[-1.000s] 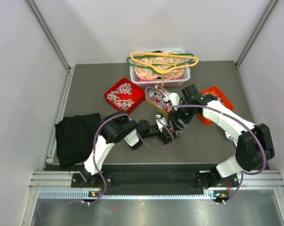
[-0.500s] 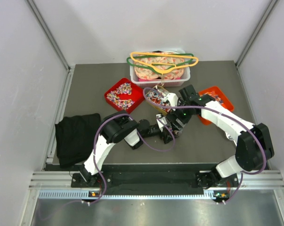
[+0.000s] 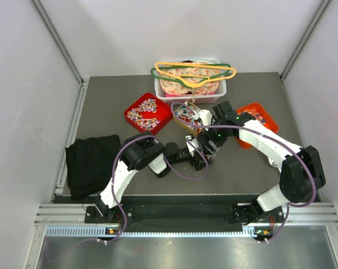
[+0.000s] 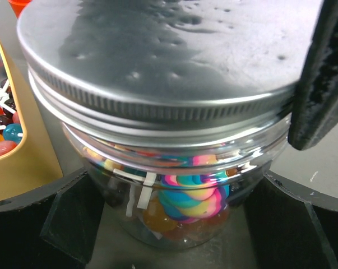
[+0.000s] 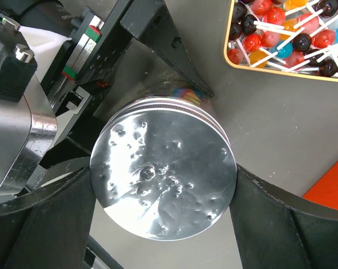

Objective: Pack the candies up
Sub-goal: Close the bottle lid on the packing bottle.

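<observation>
Your left gripper (image 4: 174, 224) stands wide, jaws clamped on the body of the clear plastic jar (image 4: 180, 185) at table centre. Your right gripper (image 5: 163, 188) grips its silver metal screw lid (image 5: 163, 168) from above. Mixed-colour candies (image 4: 191, 190) show inside, so you look to be at capping, tightness unclear. More sit heaped in the red square tray (image 3: 128, 114) at the jar's 10 o'clock, with lollipops (image 5: 253, 43) in the gold tray (image 4: 28, 151) at 11.
</observation>
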You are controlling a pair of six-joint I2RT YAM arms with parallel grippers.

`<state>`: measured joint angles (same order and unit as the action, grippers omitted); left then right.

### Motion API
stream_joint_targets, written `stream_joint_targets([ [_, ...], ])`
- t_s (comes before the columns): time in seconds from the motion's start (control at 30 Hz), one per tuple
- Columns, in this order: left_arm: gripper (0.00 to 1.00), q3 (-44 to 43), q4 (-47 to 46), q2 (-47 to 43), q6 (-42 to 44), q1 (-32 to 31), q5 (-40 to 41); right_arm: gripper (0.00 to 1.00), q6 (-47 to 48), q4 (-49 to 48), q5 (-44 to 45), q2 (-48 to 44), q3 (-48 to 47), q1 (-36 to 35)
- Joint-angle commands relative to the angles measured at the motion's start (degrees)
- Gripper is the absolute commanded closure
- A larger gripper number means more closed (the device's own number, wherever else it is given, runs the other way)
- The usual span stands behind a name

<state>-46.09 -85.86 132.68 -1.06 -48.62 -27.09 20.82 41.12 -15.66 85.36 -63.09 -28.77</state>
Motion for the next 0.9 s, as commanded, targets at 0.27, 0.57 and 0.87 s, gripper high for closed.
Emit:
stream_joint_targets([
  [0.27, 0.01, -1.11, -11.52, 4.69, -5.27, -0.07, 0.29, 0.23, -2.1, -2.19, -3.67, 1.65, 2.18, -1.46],
  [0.57, 0.01, -1.82, -11.52, 5.92, -5.36, 0.28, 0.2, 0.23, -1.66, -2.28, -4.12, 2.26, 2.88, -1.46],
  [0.87, 0.02, -1.55, -11.52, 6.01, -5.09, 0.28, 0.55, 0.21, -0.52, -2.1, -3.41, 2.0, 3.5, -1.55],
])
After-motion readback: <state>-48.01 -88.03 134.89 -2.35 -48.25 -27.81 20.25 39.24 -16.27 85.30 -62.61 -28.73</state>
